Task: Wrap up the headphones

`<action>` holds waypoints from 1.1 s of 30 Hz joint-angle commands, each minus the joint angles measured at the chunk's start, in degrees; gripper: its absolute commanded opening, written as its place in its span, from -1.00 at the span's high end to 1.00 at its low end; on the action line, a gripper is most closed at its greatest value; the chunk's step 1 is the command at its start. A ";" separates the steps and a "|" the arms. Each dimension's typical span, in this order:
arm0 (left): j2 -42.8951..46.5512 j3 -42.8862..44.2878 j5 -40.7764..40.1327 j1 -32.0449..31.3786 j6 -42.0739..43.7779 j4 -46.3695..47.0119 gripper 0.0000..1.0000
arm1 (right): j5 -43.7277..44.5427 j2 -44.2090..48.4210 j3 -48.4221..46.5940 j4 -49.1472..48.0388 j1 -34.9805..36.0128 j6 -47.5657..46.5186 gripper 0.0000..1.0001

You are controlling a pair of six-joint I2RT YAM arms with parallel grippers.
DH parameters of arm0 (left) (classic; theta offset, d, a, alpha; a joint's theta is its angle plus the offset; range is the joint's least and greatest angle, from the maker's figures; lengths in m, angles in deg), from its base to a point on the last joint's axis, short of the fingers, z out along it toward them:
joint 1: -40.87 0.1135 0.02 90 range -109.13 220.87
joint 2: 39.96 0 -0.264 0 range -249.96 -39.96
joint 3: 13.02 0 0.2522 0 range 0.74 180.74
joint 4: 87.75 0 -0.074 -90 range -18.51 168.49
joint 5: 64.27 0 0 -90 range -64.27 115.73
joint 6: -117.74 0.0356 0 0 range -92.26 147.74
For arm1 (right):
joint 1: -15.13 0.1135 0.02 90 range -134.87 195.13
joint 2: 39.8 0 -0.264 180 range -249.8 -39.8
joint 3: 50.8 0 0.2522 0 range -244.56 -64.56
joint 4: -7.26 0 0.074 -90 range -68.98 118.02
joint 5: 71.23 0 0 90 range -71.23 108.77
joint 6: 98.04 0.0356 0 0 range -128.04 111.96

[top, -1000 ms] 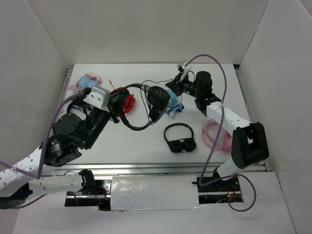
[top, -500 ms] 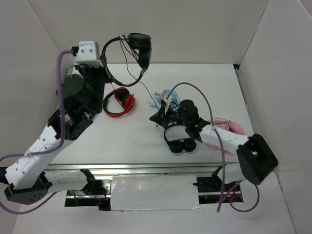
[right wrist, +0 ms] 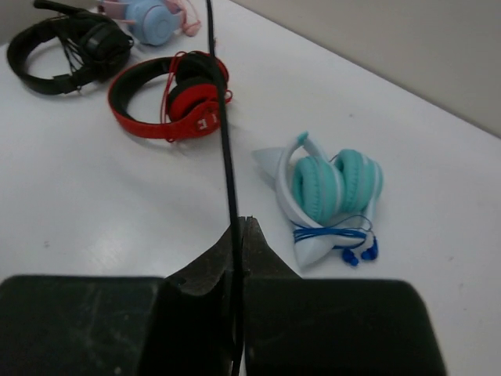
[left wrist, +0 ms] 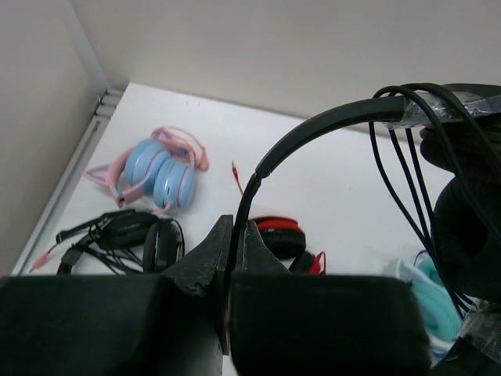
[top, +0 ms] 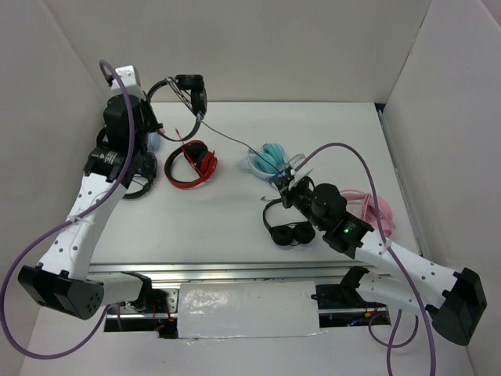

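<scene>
The left tool (left wrist: 232, 235) is clenched on the slim headband (left wrist: 313, 129) of the headphones (top: 186, 88), holding them raised at the far left, above the tabletop (top: 219, 211). Their thin cable (top: 235, 142) runs in a nearly straight line (a few loops already lie over the headband) rightward and nearer to the right tool (right wrist: 239, 229), which is pinched shut on it. A red pair (top: 192, 163) lies left of that line, a teal pair (top: 270, 159) right of it, and a black pair (top: 290, 229) sits just near of the right tool.
</scene>
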 commanded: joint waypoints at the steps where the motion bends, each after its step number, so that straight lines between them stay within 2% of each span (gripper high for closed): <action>1: -0.19 -1.54 3.11 0.55 -3.62 3.18 1.00 | 9.26 1.60 -4.80 2.69 1.83 -6.29 1.00; 5: -2.12 -5.32 -0.84 -0.68 -4.49 1.95 1.00 | 8.39 1.34 -8.41 2.34 4.29 -12.44 1.00; 9: -3.36 -9.18 -2.26 -3.93 -2.39 2.46 1.00 | 4.88 -0.23 -10.52 -0.91 6.14 -24.28 1.00; 14: -4.06 -17.43 -6.30 -12.09 1.22 4.40 1.00 | 3.65 -5.68 -18.68 -0.65 4.74 -33.62 1.00; 16: -3.54 -19.99 -5.60 -16.64 3.75 6.24 1.00 | -0.12 -7.96 -21.85 1.45 2.81 -37.84 1.00; 19: -2.05 -27.27 -2.20 -23.50 7.09 9.84 1.00 | -11.95 -11.38 -25.98 6.88 -1.14 -42.23 1.00; 24: 1.29 -31.95 1.34 -34.75 11.41 10.47 1.00 | -25.44 -17.18 -32.04 14.99 -6.85 -46.03 1.00; 31: 9.63 -35.56 11.34 -43.21 12.64 10.73 1.00 | -31.15 -24.57 -35.22 18.69 -12.57 -43.93 1.00; 33: 13.06 -35.91 11.02 -44.44 11.95 11.17 1.00 | -31.60 -25.63 -33.83 16.94 -14.24 -41.73 1.00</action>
